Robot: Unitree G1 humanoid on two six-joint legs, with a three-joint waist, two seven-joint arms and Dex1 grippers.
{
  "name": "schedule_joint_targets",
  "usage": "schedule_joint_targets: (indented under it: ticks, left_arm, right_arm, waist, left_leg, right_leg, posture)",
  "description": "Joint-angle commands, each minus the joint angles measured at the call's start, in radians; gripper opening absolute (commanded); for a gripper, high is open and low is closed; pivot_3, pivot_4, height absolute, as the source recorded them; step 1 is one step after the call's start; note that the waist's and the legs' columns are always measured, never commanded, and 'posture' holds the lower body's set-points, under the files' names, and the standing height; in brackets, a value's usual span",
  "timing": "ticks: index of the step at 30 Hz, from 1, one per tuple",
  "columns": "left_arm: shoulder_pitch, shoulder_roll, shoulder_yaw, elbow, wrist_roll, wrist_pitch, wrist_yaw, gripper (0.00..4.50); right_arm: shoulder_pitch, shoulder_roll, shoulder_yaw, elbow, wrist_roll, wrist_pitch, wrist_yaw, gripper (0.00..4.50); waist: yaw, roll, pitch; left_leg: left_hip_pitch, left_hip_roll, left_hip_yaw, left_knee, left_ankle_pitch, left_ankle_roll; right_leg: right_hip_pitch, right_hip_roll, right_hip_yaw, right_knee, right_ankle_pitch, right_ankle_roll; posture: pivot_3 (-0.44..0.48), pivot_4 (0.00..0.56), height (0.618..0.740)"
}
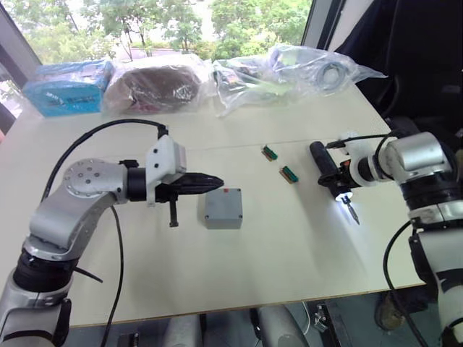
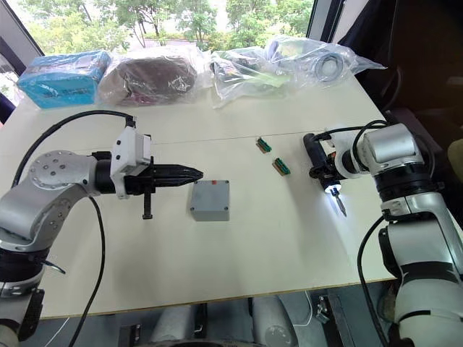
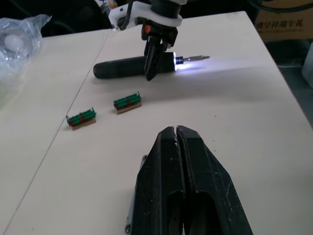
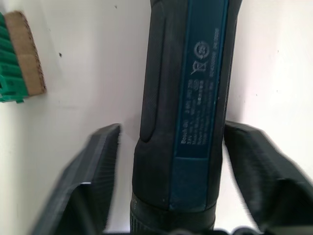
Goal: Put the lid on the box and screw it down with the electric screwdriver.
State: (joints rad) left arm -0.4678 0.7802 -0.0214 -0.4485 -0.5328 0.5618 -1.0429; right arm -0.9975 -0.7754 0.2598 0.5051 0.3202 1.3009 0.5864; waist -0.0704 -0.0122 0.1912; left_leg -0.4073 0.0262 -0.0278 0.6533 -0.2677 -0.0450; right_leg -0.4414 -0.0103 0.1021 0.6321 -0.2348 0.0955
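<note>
White table point(image 1: 289, 246) by a window, with two robot arms over it.
On it lies the dark blue-black pen-shaped electric screwdriver point(image 1: 327, 172), tip light on, between the right gripper's point(image 4: 168, 161) open fingers, not pinched. Well apart sits the small grey square plastic box point(image 1: 223, 208), lid on top; just beside it hovers the left gripper point(image 1: 214, 183), closed and empty.

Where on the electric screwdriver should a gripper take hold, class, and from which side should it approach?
Grip the thick dark barrel of the electric screwdriver, just behind the lit tip, coming down from above. It lies flat on the table, so only its two long sides are free; the right gripper already straddles them.
</note>
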Motion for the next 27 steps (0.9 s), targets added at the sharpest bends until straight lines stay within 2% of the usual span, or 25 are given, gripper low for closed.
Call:
schedule_joint_targets:
  ticks: [1,8,11,15,19,20,22,27]
  left_arm:
    - [0.022,0.036,0.03,-0.014,0.018,-0.026,-0.003,0.0]
    - [0.089,0.042,0.009,0.096,0.096,-0.09,0.013,0.0]
    - [0.11,0.034,-0.022,0.143,0.139,-0.133,0.004,0.0]
    - [0.115,0.01,-0.047,0.192,0.174,-0.167,0.005,0.0]
    - [0.113,-0.024,-0.096,0.247,0.23,-0.207,0.01,0.0]
    - [0.109,-0.033,-0.106,0.261,0.241,-0.216,0.011,0.0]
    - [0.1,-0.046,-0.118,0.286,0.259,-0.232,0.011,0.0]
    - [0.068,-0.078,-0.15,0.343,0.298,-0.267,0.003,0.0]
  right_arm:
    - [-0.033,-0.018,-0.033,-0.057,-0.027,-0.033,0.021,4.42]
    - [0.028,-0.061,-0.048,-0.406,-0.013,-0.132,0.102,4.42]
    - [0.108,-0.016,-0.096,-0.553,0.021,-0.217,0.121,4.42]
    - [0.189,0.042,-0.12,-0.674,0.065,-0.186,0.114,4.42]
    - [0.338,0.1,-0.056,-0.837,0.077,-0.233,0.109,4.42]
    - [0.366,0.119,-0.043,-0.853,0.076,-0.235,0.1,3.96]
    - [0.402,0.149,-0.025,-0.866,0.065,-0.244,0.079,3.46]
    - [0.442,0.187,0.017,-0.871,0.049,-0.269,0.069,1.82]
  waist:
    - [0.0,0.0,0.0]
    - [0.0,0.001,0.0]
    - [0.001,0.0,0.0]
    - [0.007,0.0,0.0]
    - [0.01,-0.001,-0.001]
    - [0.01,-0.001,-0.001]
    - [0.01,-0.001,0.0]
    - [0.007,-0.001,0.0]
  left_leg:
    - [0.0,0.0,0.0,0.0,0.0,0.0]
    - [0.0,0.0,0.0,-0.002,0.0,0.0]
    - [0.0,0.001,-0.001,-0.002,0.0,0.0]
    - [-0.001,0.0,-0.001,0.0,0.0,0.0]
    - [0.0,0.0,-0.001,0.001,0.0,0.0]
    - [0.0,0.0,-0.001,0.001,0.0,0.0]
    - [0.0,0.0,-0.001,0.002,0.0,0.0]
    - [0.0,0.0,-0.001,0.009,0.0,0.0]
  right_leg:
    - [0.0,0.0,0.0,0.0,0.0,0.0]
    - [-0.001,0.0,0.0,0.001,0.0,0.0]
    - [-0.001,0.001,-0.001,0.001,0.0,0.0]
    - [-0.001,0.0,-0.001,0.001,0.0,0.0]
    - [0.001,0.0,-0.001,0.001,0.0,0.0]
    - [0.001,0.0,-0.001,0.001,0.0,0.0]
    - [0.001,0.0,-0.001,0.002,0.0,0.0]
    - [0.001,0.0,-0.001,0.008,0.0,0.0]
  posture:
    - [0.0,0.15,0.74]
    - [0.0,0.15,0.74]
    - [0.0,0.15,0.74]
    - [0.0,0.15,0.74]
    - [0.0,0.15,0.74]
    - [0.0,0.15,0.74]
    - [0.0,0.15,0.74]
    - [0.0,0.15,0.74]
